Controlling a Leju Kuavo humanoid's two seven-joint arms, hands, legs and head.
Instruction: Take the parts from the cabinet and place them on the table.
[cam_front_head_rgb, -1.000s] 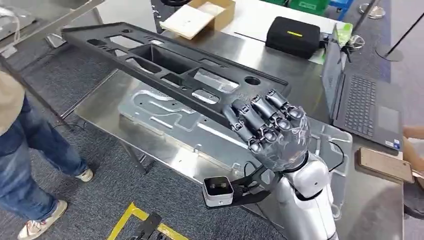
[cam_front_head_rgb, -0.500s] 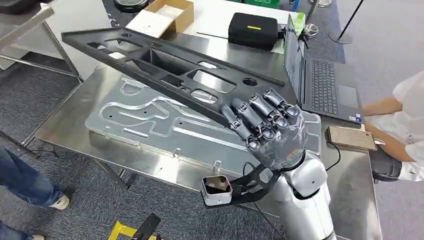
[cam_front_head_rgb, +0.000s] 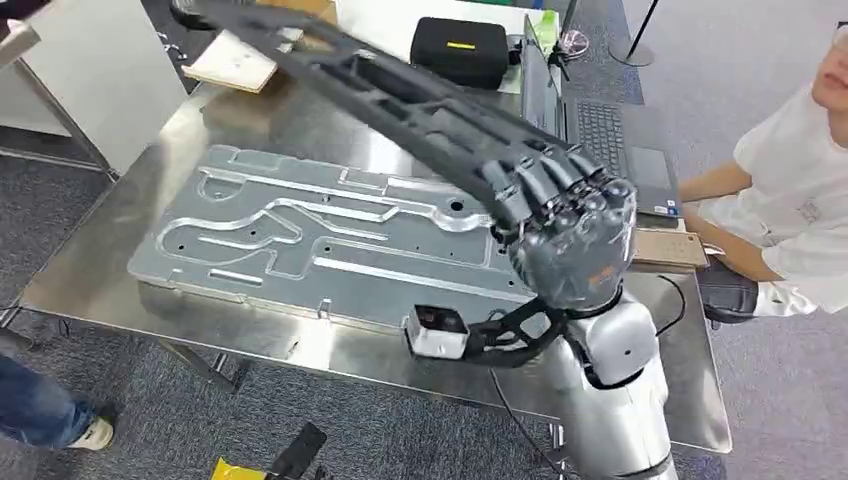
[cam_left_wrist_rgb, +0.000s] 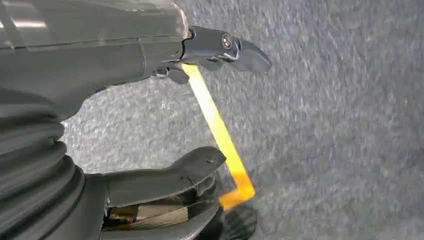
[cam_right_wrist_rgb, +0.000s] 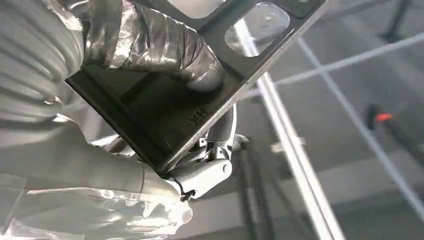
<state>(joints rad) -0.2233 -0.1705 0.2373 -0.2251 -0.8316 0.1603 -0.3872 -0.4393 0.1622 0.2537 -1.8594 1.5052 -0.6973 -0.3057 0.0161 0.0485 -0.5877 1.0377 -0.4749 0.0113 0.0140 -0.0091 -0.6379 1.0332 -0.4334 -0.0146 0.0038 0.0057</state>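
Observation:
My right hand grips one end of a long black plastic part with several cut-outs. The part slants up and away over the steel table, well above a large silver metal plate lying flat there. In the right wrist view the thumb presses on the black part with the fingers wrapped behind it. My left hand hangs over grey carpet, fingers apart, holding nothing.
Along the table's far side stand an open laptop, a black case and a cardboard box. A flat brown item lies near my right hand. A person sits at the right; another's shoe is at bottom left.
The whole picture has shifted, so the camera moved. The black part in my right hand has tilted, its far end now higher and the part seen more edge-on.

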